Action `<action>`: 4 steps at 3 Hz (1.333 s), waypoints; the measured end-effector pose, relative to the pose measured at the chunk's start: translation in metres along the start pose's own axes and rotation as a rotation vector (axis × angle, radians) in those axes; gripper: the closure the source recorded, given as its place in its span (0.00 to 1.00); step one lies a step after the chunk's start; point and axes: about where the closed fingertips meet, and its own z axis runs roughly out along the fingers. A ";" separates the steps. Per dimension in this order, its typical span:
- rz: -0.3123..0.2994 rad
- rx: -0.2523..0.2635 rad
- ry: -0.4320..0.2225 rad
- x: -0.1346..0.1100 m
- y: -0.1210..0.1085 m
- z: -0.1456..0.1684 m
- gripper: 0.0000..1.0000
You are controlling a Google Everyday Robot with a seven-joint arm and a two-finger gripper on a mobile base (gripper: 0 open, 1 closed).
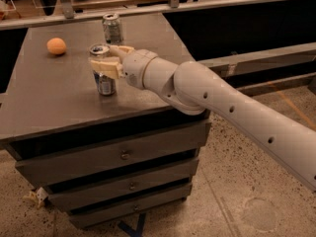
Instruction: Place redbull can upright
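Shiny, slim silver-and-blue redbull can (104,83) stands upright inside the cream gripper (103,58), whose fingers (106,66) are open around it.

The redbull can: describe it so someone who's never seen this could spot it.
On top of the dark drawer cabinet, look near the middle, where the white arm brings its gripper to a can. That upright redbull can is slim with blue patches, standing in front of the wider grey can and beside the orange ball.
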 end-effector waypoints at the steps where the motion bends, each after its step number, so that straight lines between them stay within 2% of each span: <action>1: -0.003 -0.014 -0.001 0.001 0.003 0.002 0.38; 2: -0.010 -0.029 0.001 0.002 0.005 0.004 0.14; 3: -0.013 -0.042 0.004 0.002 0.007 0.006 0.00; 4: -0.014 -0.051 0.006 0.001 0.008 0.007 0.00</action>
